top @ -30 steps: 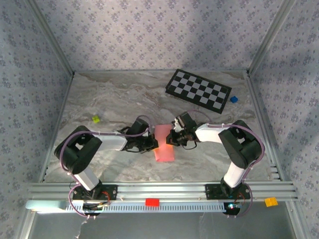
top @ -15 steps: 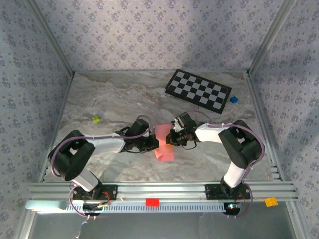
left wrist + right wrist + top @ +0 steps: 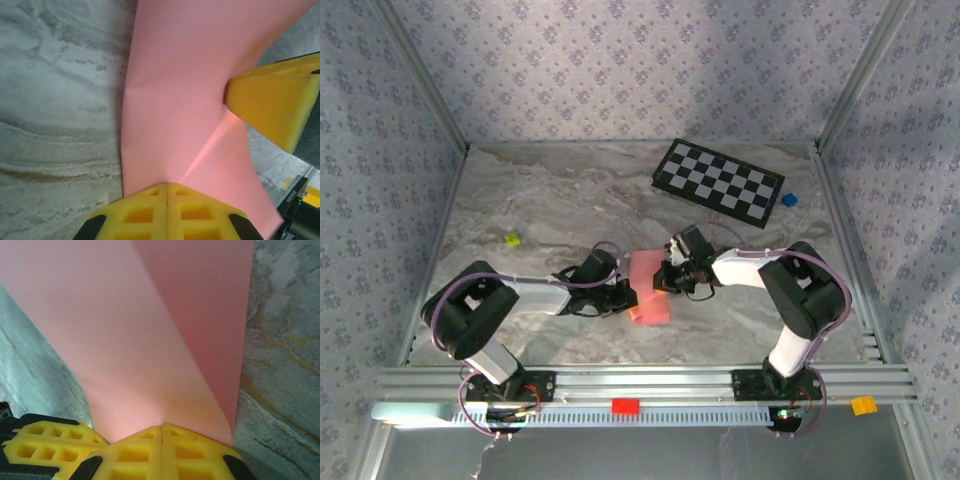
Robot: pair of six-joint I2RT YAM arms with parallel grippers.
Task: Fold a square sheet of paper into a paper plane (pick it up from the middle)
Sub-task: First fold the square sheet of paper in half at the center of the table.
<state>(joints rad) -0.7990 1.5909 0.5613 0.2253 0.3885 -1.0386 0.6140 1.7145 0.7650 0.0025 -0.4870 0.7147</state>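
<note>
the left hand and right hand each pinch the square sheet of paper, seemingly creased, over the counter.

The square sheet of paper is thin, matt and creased. The yellow fingers look like moulded matt plastic. The counter is smooth, marble-patterned.

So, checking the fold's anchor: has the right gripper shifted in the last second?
No. The right gripper, shut on the pink paper, sits just as far from the checkerboard as before.
</note>
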